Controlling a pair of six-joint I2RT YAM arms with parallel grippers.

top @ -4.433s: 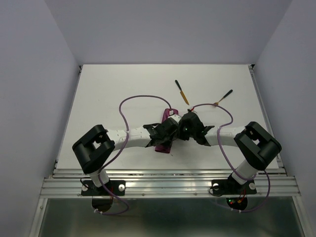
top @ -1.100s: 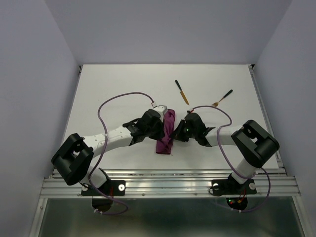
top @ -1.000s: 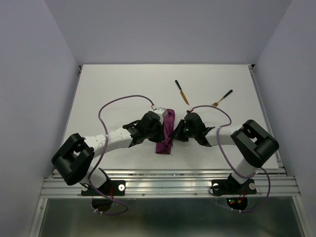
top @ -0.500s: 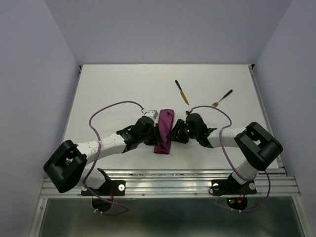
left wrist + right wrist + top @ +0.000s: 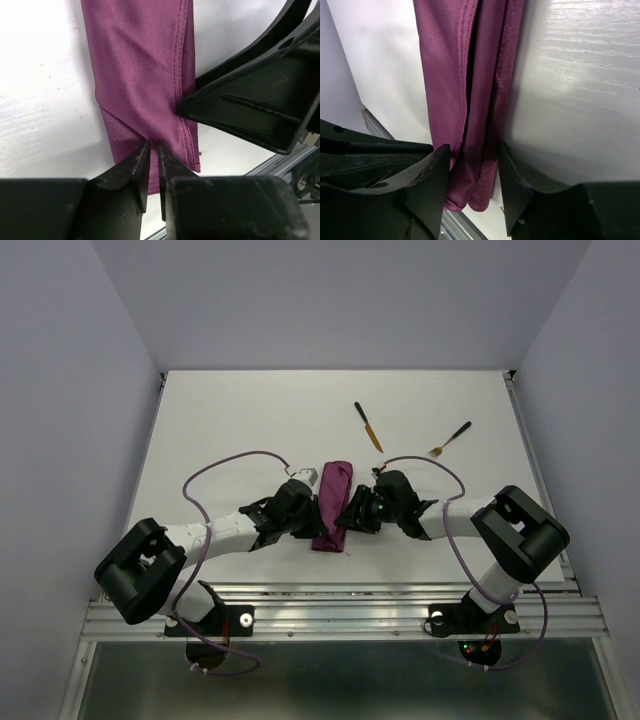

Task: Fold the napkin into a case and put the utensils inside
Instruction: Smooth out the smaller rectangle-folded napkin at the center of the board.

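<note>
The napkin [image 5: 331, 504] lies on the table as a narrow, long magenta-purple strip, folded lengthwise, running from far to near. My left gripper [image 5: 314, 519] is at its left side near the near end. In the left wrist view its fingertips [image 5: 154, 146] rest over the cloth [image 5: 142, 65] with only a thin slit between them and no fold pinched. My right gripper [image 5: 347, 514] is at the strip's right side. Its jaws [image 5: 472, 160] stand wide apart, straddling the folded edges of the napkin [image 5: 465, 75]. Two utensils lie beyond: a knife [image 5: 368, 427] and a fork [image 5: 452, 438].
The white table [image 5: 240, 420] ends at a metal rail [image 5: 340, 590] just beyond the strip's near end. The two grippers nearly meet over the cloth; the right one's black finger [image 5: 250, 110] fills the right of the left wrist view. Purple cables loop over both arms.
Both grippers have let go of the napkin; it now lies flat and straighter. The left arm has drawn back toward the near left, and its jaws have narrowed again after opening.
</note>
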